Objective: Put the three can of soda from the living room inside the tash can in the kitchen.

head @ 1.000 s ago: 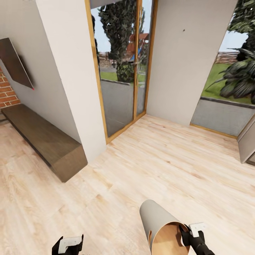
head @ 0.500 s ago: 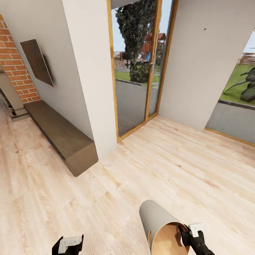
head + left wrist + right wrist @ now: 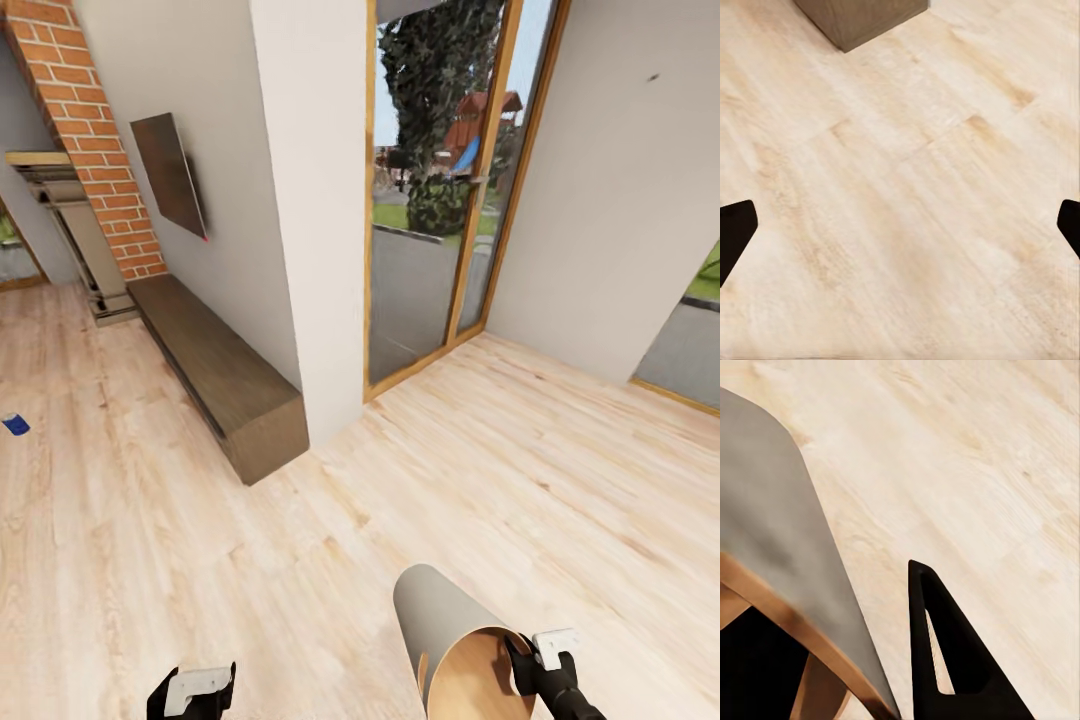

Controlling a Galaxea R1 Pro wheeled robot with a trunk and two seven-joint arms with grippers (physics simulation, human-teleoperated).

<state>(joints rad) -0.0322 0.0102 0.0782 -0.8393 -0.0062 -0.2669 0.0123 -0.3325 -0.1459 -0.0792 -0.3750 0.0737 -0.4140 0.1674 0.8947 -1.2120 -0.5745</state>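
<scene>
The tash can [image 3: 455, 640] hangs tilted in my right gripper [image 3: 530, 662], whose fingers clamp its rim; my left gripper [image 3: 192, 692] is spread wide and empty above the wood floor [image 3: 480, 470]. Farther off stands a dark bench [image 3: 222, 375], a small blue can of soda [image 3: 15, 424] on the floor at left, then the brick fireplace [image 3: 85, 140].

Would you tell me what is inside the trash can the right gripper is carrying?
The visible part of the trash can's orange-brown inside shows no cans. Its lower interior runs past the head view's edge, and in the right wrist view it is dark, so the bottom cannot be checked. The right gripper grips its rim.
</scene>
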